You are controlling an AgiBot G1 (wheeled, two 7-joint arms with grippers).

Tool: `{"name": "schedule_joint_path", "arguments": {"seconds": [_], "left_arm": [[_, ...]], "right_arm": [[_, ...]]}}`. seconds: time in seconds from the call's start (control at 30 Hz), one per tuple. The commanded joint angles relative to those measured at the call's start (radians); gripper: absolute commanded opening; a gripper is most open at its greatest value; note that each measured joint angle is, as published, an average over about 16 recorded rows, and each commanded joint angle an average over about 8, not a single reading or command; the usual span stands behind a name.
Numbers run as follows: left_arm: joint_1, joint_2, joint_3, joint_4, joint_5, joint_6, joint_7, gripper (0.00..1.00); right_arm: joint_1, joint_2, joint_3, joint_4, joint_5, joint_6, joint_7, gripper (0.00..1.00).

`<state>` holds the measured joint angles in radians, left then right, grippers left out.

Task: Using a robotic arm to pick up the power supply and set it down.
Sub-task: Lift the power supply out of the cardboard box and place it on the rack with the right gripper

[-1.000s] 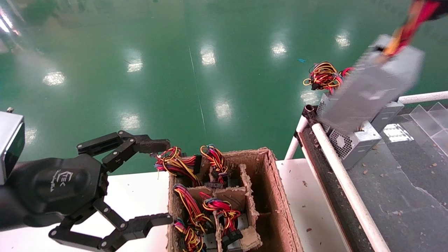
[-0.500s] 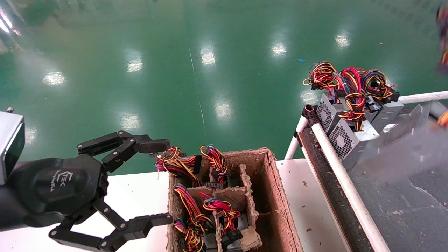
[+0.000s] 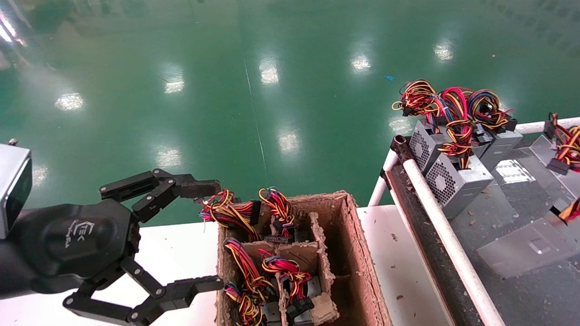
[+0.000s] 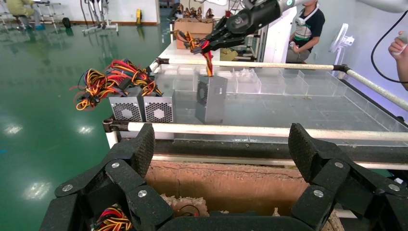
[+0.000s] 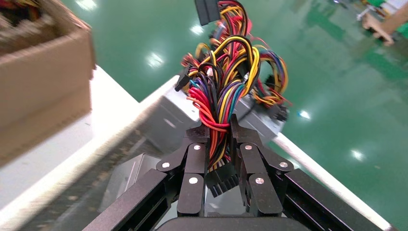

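right gripper (image 5: 219,144) is clamped on the power supply's wire bundle (image 5: 226,86), box dangling below it, while left gripper (image 3: 199,235) sits wide open beside the cardboard box (image 3: 358,253)

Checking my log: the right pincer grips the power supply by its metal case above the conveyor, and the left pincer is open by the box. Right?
Not quite: the right pincer grips the power supply by its wire bundle, as the right wrist view shows. The left pincer is open.
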<state>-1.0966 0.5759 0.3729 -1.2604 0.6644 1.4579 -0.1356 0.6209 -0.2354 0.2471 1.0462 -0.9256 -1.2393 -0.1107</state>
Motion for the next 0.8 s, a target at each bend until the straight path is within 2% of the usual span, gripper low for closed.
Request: {"name": "schedule_joint_path", "arguments": {"seconds": [0.03,0.2,0.37,0.57,0.8], "left_arm": [[0.0,0.0,0.0,0.0,0.0,0.0,0.0,1.0],[0.0,0.0,0.0,0.0,0.0,0.0,0.0,1.0],[0.0,0.0,0.0,0.0,0.0,0.0,0.0,1.0],[0.0,0.0,0.0,0.0,0.0,0.0,0.0,1.0],[0.0,0.0,0.0,0.0,0.0,0.0,0.0,1.0]], "right_arm": [[-0.033,-0.014,0.023,0.019,-0.021,0.052,-0.004,0.0],[-0.067,-0.041,0.031,0.108,-0.054,0.148,0.04,0.0],[-0.033,-0.059,-0.017,0.165,-0.092,0.224,0.081,0.0],[0.11,-0.094,-0.148,0.175,-0.164,0.266,0.119,0.0],[0.333,-0.165,-0.298,0.102,-0.271,0.227,0.137,0.0]]}}
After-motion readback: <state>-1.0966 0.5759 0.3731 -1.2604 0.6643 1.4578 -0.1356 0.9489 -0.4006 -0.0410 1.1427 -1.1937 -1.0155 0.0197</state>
